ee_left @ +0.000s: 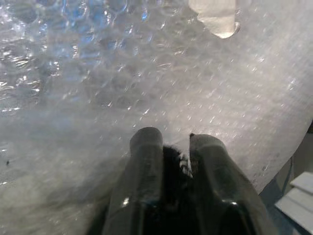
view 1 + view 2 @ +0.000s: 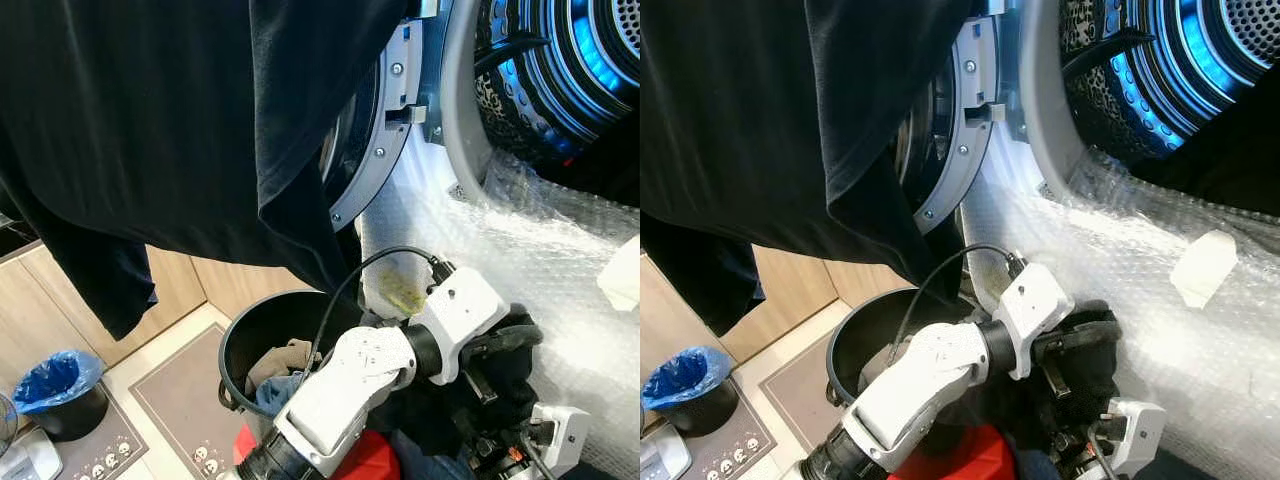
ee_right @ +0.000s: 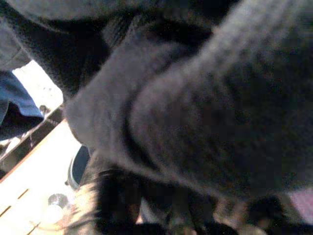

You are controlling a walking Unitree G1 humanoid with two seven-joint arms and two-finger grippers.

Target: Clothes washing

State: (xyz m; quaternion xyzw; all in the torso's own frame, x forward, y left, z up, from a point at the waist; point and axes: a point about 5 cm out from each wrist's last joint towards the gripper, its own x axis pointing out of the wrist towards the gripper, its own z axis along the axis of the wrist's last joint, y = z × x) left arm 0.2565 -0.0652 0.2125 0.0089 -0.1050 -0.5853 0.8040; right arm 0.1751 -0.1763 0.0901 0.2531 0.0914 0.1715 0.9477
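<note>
A big black garment [image 2: 170, 130] hangs across the upper left of the head views, draped in front of the open washer door [image 2: 375, 130] and reaching down toward the black basket [image 2: 262, 345] below it. The washer drum [image 2: 560, 70], lit blue inside, opens just right of the door, and bubble wrap [image 2: 520, 250] covers the washer front beneath the drum mouth. The basket stands on the floor below the door, holding a tan cloth [image 2: 283, 360] and a blue one [image 2: 278, 392]. The left arm reaches across from the basket toward the bubble wrap, and its left hand [image 1: 175, 147] has the two fingers [image 1: 146, 171] close together with a bit of dark cloth [image 1: 171, 161] pinched between them, right against the wrap. In the right wrist view dark knit fabric [image 3: 195, 112] covers the camera, and whether the right hand is apart or together cannot be told. Left of the basket, a small bin with a blue bag [image 2: 55, 385] sits on the floor by a grey mat [image 2: 175, 395].
</note>
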